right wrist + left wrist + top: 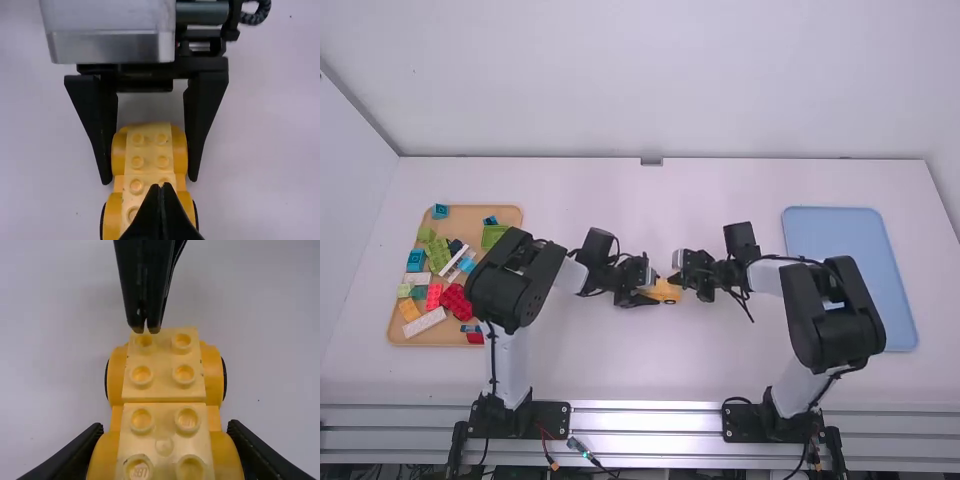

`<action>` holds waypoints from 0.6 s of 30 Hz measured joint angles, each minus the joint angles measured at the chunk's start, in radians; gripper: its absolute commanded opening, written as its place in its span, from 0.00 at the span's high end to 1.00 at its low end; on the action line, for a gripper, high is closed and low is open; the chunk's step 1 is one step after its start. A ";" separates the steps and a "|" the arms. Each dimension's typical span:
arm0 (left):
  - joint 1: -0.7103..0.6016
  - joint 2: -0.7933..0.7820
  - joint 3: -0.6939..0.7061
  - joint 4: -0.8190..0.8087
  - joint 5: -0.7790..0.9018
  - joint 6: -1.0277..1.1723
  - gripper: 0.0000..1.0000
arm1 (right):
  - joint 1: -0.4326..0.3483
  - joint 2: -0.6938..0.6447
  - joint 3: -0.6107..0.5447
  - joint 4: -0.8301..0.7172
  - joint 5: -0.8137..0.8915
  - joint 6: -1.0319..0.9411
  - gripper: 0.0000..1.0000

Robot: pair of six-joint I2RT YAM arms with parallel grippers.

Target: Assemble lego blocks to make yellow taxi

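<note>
In the high view, my left gripper (646, 294) holds one end of the yellow car (665, 291) at mid-table. The left wrist view has my left gripper (165, 427) closed around the near fenders of the yellow car (164, 365), which has pale yellow studded bricks (163, 388) along its top. My right gripper (676, 276) is at the car's other end. Its fingertips are together, over the studs at that end; whether they press on them I cannot tell. In the right wrist view, my right gripper (161, 186) overlaps the car's near part (114, 212).
On the left lies a wooden tray (450, 212) of loose bricks in several colours, including a green one (492, 237) and a red one (455, 298). A blue tray (845, 240) lies at the right, partly behind the right arm. The two grippers are close together.
</note>
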 measured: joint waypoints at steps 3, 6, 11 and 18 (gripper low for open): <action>0.000 0.000 0.000 0.000 0.000 0.000 0.59 | 0.000 0.000 -0.017 0.008 0.023 0.001 1.00; 0.000 0.000 0.000 0.000 0.000 -0.003 0.60 | 0.000 0.000 -0.031 0.036 0.023 0.001 1.00; 0.000 0.000 0.000 0.000 0.000 -0.003 0.60 | 0.000 0.000 -0.042 0.061 0.020 0.002 1.00; 0.000 0.000 0.000 0.000 0.000 -0.003 0.61 | 0.000 0.000 -0.042 0.060 0.029 0.002 1.00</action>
